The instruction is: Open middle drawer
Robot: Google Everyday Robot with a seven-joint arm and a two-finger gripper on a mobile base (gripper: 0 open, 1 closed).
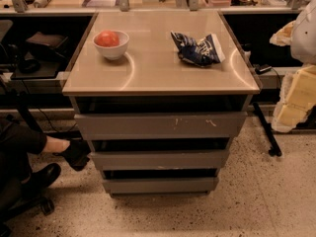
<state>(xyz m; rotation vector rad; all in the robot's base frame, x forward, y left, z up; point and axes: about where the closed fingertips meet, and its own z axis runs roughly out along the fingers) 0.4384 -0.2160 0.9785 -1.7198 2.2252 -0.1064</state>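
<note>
A grey cabinet with a tan top (158,75) stands in the middle of the camera view, with three handle-less drawer fronts stacked below the top. The middle drawer (159,160) has a plain grey front and sits pushed in, with a dark gap above it. Above it is the taller front with pale scratch marks (160,125). Below it is a narrower plain front (160,184). My gripper is partly in view.
On the cabinet top are a white bowl (111,44) holding a red fruit and a crumpled blue chip bag (198,49). A seated person's leg and black shoe (74,153) are at the left, close to the drawers. Yellow foam (296,100) and my white gripper (306,31) are at the right. The speckled floor (247,201) lies in front.
</note>
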